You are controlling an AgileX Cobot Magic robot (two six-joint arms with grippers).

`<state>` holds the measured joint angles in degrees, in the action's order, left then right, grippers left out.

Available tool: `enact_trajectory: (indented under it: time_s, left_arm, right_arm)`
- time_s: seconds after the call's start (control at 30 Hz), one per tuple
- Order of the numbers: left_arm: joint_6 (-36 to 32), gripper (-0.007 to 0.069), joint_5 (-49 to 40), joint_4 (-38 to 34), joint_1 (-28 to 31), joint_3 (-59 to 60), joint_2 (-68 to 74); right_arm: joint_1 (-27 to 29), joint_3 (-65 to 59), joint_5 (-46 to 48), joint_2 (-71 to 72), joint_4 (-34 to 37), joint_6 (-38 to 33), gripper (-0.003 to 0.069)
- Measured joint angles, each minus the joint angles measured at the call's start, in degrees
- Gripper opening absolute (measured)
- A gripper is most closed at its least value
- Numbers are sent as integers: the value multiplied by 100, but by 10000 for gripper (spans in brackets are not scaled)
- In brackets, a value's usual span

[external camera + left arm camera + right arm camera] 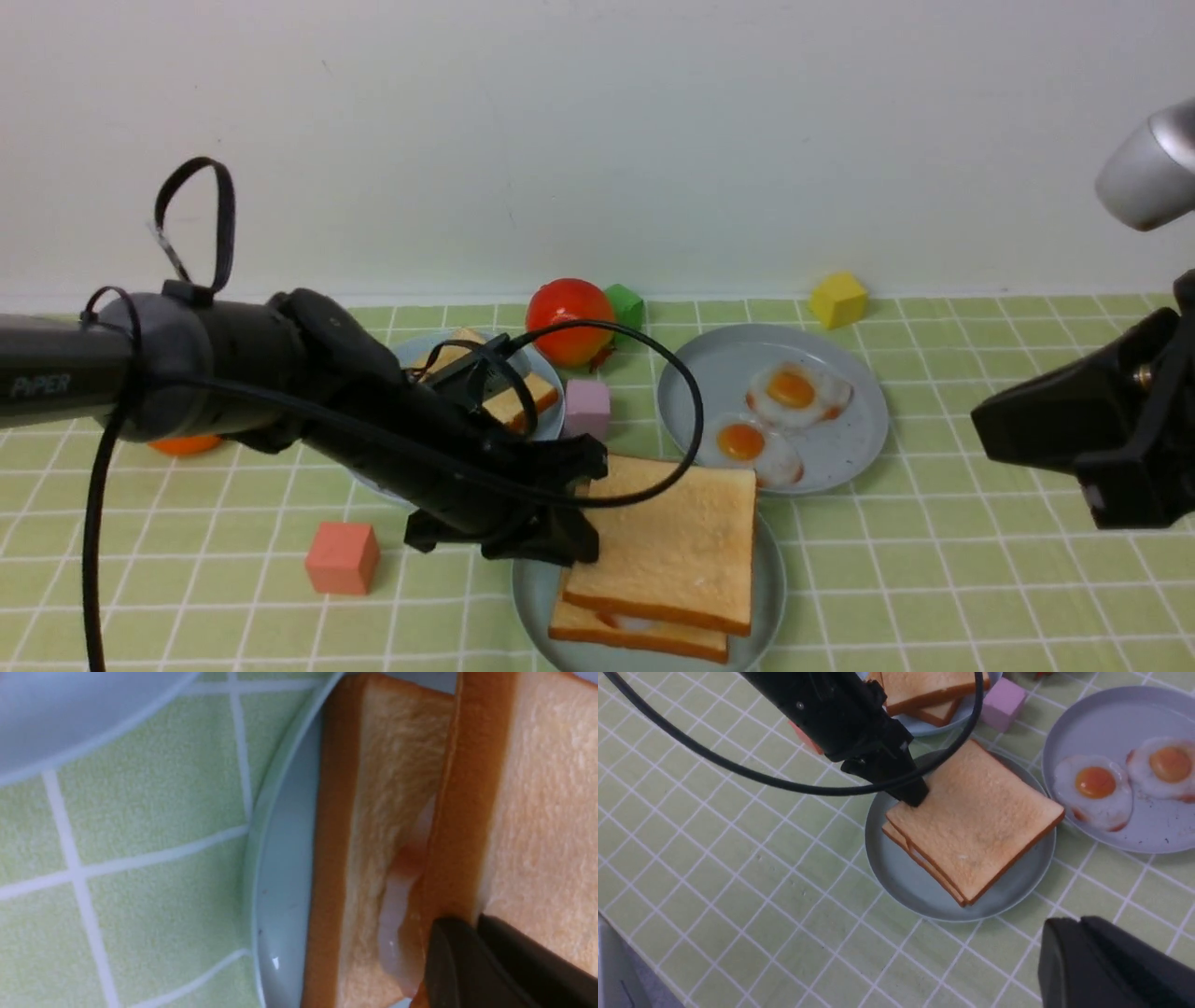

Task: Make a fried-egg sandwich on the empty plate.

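1. The fried-egg sandwich lay on the mint-green plate, at the near middle of the green checked cloth; its two toast slices were stacked a little askew, the top one shifted towards the far side.
2. From the left wrist view, a strip of egg white showed between the two slices; the lower slice rested flat on the plate.
3. The left gripper reached down to the sandwich's left edge; its fingers lay side by side with only a thin seam between them, against the crust of the top slice; whether they pinched the toast could not be told.
4. The right gripper hung raised at the right, well apart from the sandwich; its fingers looked pressed together and held nothing.
5. Beyond the sandwich to the right stood a blue-grey plate with two fried eggs on it, just touching one another.
6. Beyond to the left, partly hidden by the left arm, was a second blue-grey plate carrying loose toast slices.
7. A pink cube sat between the two far plates; a tomato and a green cube stood behind it, and a yellow cube near the wall.
8. A salmon cube sat left of the mint-green plate; something orange showed under the left arm, too hidden to name.
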<state>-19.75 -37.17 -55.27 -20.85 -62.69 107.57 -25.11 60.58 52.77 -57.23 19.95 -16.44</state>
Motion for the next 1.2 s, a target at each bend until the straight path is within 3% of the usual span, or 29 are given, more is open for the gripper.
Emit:
enact_trajectory:
  time_s: [0.1,0.3,0.5,0.6,0.7,0.97,1.07,1.2]
  left_arm:
    - [222,62,64,202,-6,0,0]
    - [759,261,-210,695,-6,0,-7]
    - [842,451,-906,865,78,-304,-7]
    - [855,482,-1281,1035,105,-569,-58]
    - [929,491,-1550,1199,112,-715,-253]
    - [1682,468,-2084,1861,118,-592,-2142]
    - [1895,416,-2319,2000,118,-318,-3069]
    - [2195,283,-2536,2026,118,288,-4493]
  right_arm:
    - [0,0,-5,0,-31,0,60]
    - [0,-4,15,184,-45,140,71]
    - [0,-62,-40,1106,-268,661,83]
    - [0,-377,-157,1759,-494,717,86]
    - [0,-880,-409,2475,-672,741,91]
    - [0,-3452,-2315,4603,-776,857,104]
    - [0,-4041,-2701,4996,-776,862,109]
    - [0,-4493,-2946,5253,-776,862,113]
